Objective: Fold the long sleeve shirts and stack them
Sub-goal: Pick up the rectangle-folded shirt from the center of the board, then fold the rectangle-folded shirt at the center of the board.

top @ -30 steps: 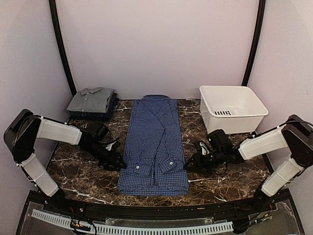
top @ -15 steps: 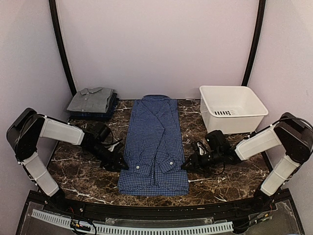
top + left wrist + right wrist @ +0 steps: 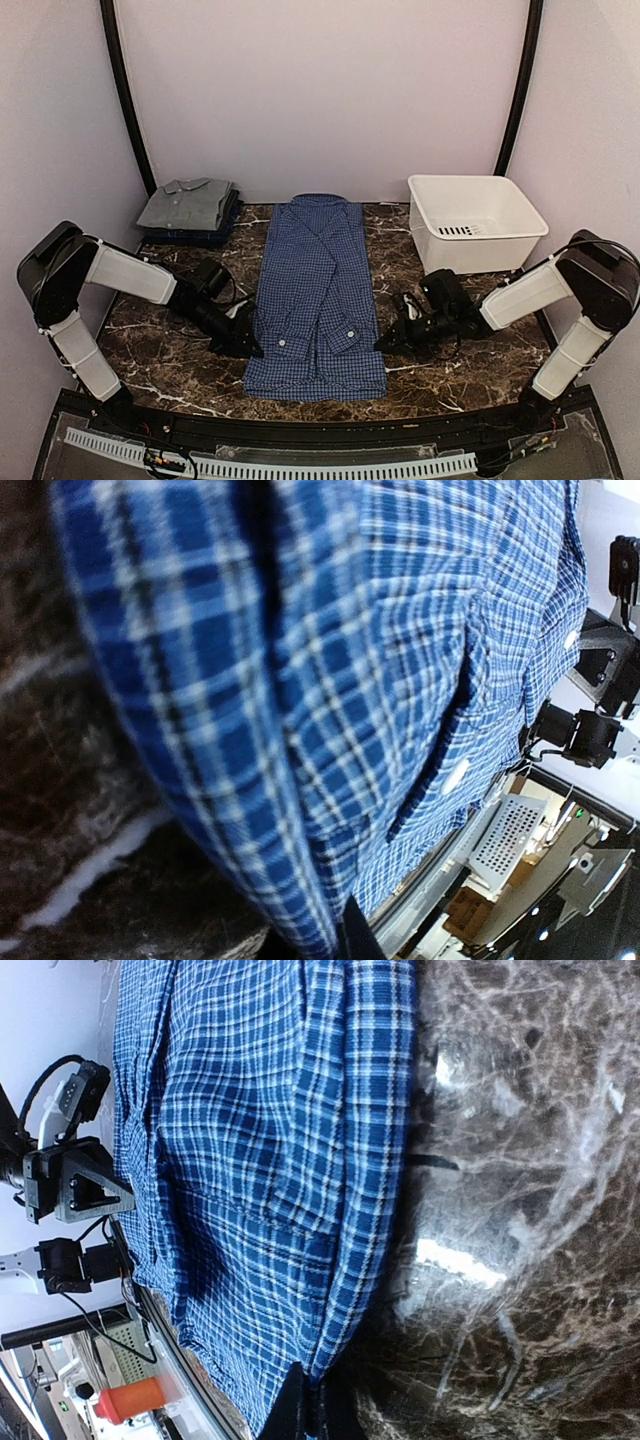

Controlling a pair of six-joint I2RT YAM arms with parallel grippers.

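Blue shirt [image 3: 318, 300] lies flat at the centre of the marble table [image 3: 170, 365], collar toward the far edge, hem close to the near edge. Sleeves are folded over the front, cuffs low. Left gripper [image 3: 248, 338] is at the shirt's left edge and right gripper [image 3: 387, 340] at its right edge, both level with the cuffs; jaws too small to read. Grey shirt [image 3: 187, 203] sits folded on a dark pile [image 3: 200, 236] in the far left corner. White tub [image 3: 500, 235] stands upright in the far right corner.

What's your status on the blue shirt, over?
Left gripper, right gripper shut on side edges of blue checked shirt. Shirt flat, sleeves folded in. Nothing in the way.
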